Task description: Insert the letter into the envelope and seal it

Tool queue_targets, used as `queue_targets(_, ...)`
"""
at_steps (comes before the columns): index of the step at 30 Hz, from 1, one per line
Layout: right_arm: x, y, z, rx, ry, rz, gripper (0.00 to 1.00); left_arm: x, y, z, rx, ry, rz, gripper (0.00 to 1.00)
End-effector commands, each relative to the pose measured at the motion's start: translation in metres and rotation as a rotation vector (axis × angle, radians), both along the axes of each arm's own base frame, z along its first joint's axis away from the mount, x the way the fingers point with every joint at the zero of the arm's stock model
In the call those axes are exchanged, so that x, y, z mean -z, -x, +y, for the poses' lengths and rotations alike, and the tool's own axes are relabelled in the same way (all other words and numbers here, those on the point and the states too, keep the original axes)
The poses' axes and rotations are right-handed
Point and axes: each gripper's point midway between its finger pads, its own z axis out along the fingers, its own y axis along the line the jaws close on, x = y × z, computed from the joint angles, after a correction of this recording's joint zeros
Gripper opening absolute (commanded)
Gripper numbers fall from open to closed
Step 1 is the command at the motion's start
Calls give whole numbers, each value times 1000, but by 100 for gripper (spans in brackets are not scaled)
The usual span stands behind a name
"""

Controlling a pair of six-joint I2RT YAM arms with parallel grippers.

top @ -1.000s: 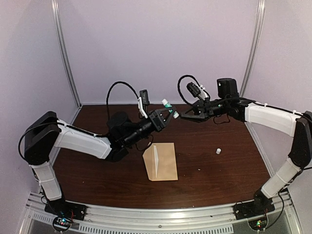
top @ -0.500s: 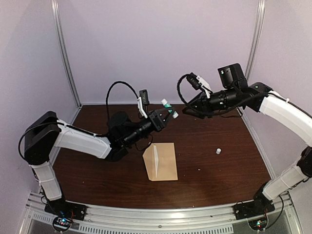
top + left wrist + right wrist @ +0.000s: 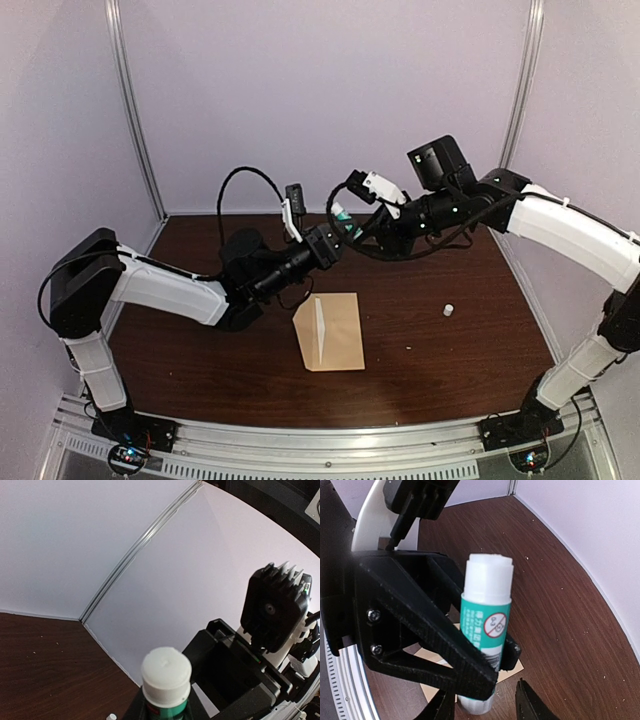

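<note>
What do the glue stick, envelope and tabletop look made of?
The glue stick looks like smooth, slightly glossy plastic, with a printed green label. The envelope looks matte tan kraft paper, flat and crisp-edged. The tabletop shows dark brown wood grain with faint sheen, possibly laminate.

The top camera sits high behind the arm bases (image 3: pixel 125 430), facing down and forward over the whole surface (image 3: pixel 450 370). The left wrist camera looks at close range past the glue stick (image 3: pixel 166 677) toward the right arm (image 3: pixel 274 611). The right wrist camera faces the same stick, surface beneath. All three views share the stick.
</note>
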Motion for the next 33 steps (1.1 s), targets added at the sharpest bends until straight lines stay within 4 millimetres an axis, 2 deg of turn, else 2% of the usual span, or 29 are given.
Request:
queue_targets(1,-6,-6,4,19,14,-33,40,-21,2,5,1,56,-34,0)
queue_targets(9,-3,-9,7,29,18,-22,26,-20,2,6,1,58,-34,0)
queue_targets(15,-6,-5,9,15,1,-5,10,-15,0,5,-7,53,-28,0)
queue_targets(17,-8,6,15,-53,-32,46,8,-12,-1,4,-8,45,-29,0)
queue_targets(19,-15,34,22,-214,-123,179,9,-9,0,3,-6,36,-36,0)
queue_targets(22,-46,81,18,-514,-385,494,20,-3,2,0,4,11,-55,0)
queue_targets(23,-55,91,13,-607,-472,614,20,-1,2,-1,6,4,-60,0)
queue_targets(24,-63,98,11,-695,-542,695,18,0,4,-1,9,2,-67,0)
queue_targets(25,-67,100,9,-695,-561,814,15,0,4,1,11,5,-75,0)
queue_targets(26,-60,104,4,-685,-573,846,15,0,5,2,17,9,-81,0)
queue_targets(29,-60,92,-5,-634,-613,847,18,0,5,5,28,14,-90,0)
queue_targets(30,-58,82,-8,-598,-624,834,22,-2,5,6,30,14,-94,0)
queue_targets(31,-54,67,-13,-533,-638,812,30,-3,5,6,30,13,-98,0)
queue_targets(33,-43,37,-23,-383,-615,712,36,-5,6,6,34,11,-99,0)
